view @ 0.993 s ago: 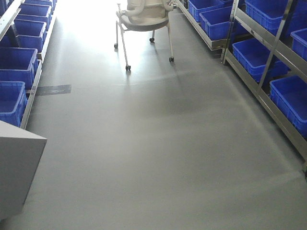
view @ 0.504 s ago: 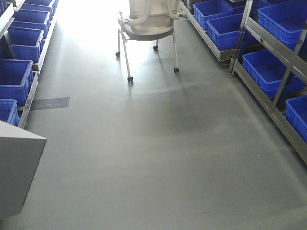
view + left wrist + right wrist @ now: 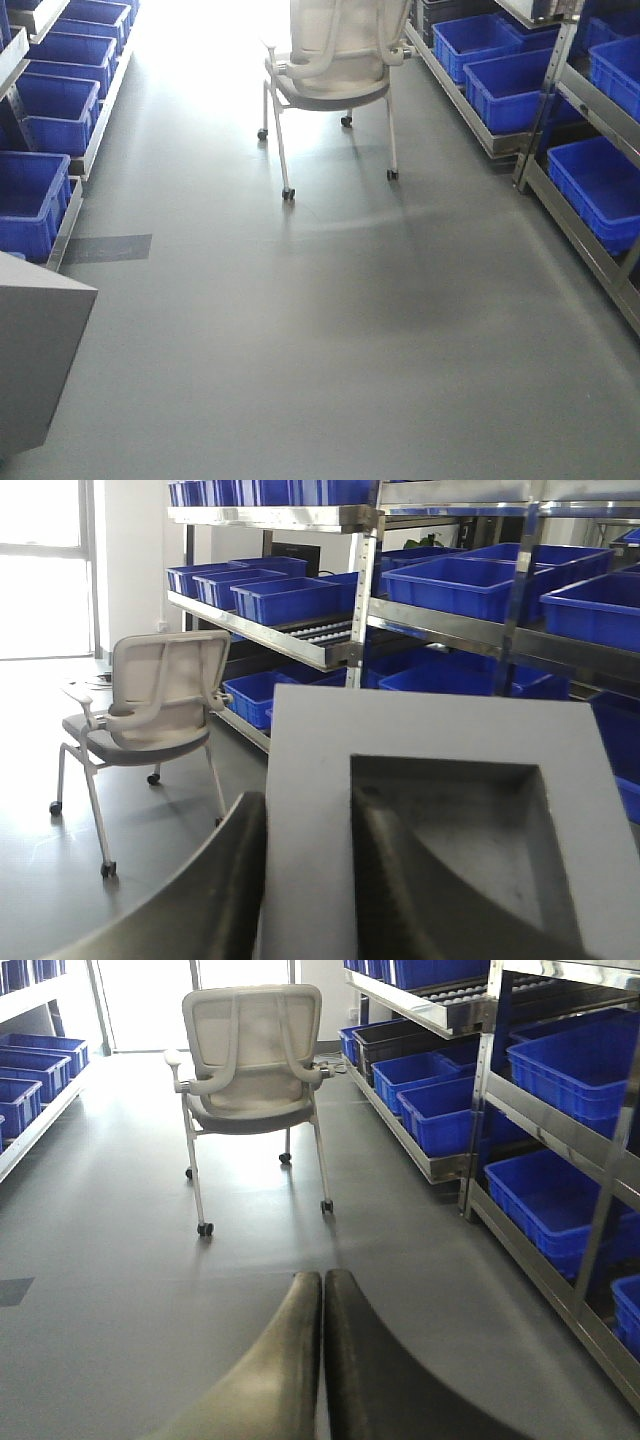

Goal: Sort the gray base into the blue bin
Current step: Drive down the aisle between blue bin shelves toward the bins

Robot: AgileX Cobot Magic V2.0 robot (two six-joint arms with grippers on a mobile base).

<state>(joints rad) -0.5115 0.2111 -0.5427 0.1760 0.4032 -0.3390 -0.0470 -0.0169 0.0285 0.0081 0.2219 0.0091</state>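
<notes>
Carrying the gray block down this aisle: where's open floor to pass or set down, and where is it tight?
Open: the bare floor from here up to the chair, bordered by the left shelf of blue bins and the right rack. Tighter: both gaps beside the chair, the left one wider. The nearest right blue bin looks empty.

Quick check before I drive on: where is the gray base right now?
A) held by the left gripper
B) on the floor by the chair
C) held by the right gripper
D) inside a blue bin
A: the left wrist view shows the left gripper pinching one wall of the gray base, one finger outside and one in its recess. The right gripper is shut on nothing.
</notes>
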